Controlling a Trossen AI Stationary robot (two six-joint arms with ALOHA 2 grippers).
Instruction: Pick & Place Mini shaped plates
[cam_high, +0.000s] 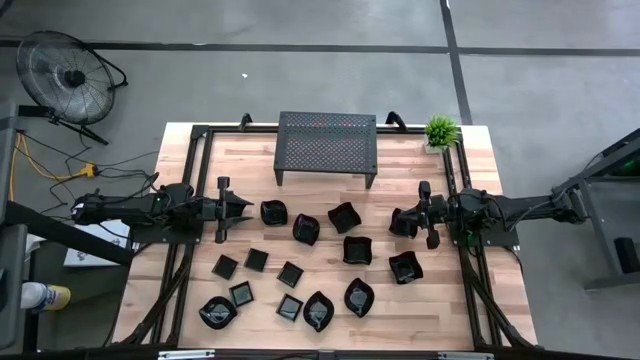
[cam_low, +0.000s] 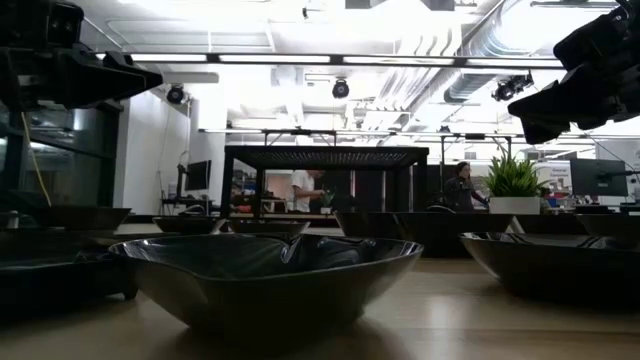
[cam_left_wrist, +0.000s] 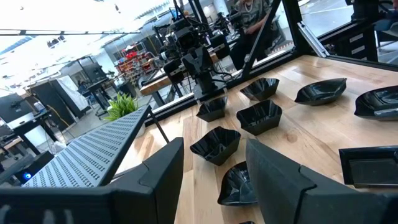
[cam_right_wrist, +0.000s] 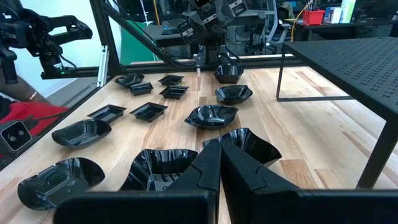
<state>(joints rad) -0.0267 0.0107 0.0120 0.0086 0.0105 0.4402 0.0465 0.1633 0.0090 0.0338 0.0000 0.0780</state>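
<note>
High view: the mini shaped plates (cam_high: 305, 262) lie scattered across the centre of the tabletop (cam_high: 480, 310), glossy, stiff, probably light and slippery, so grip a raised rim; left gripper (cam_high: 243, 208) gapes empty, right gripper (cam_high: 400, 222) is closed, empty.

You have fourteen mini shaped plates (cam_high: 302, 270) spread over the table (cam_high: 450, 310), all in front of the one perforated rack (cam_high: 327, 143). One potted plant (cam_high: 441, 131) stands just beside that rack. Two arms reach in, one from each side of it.
</note>
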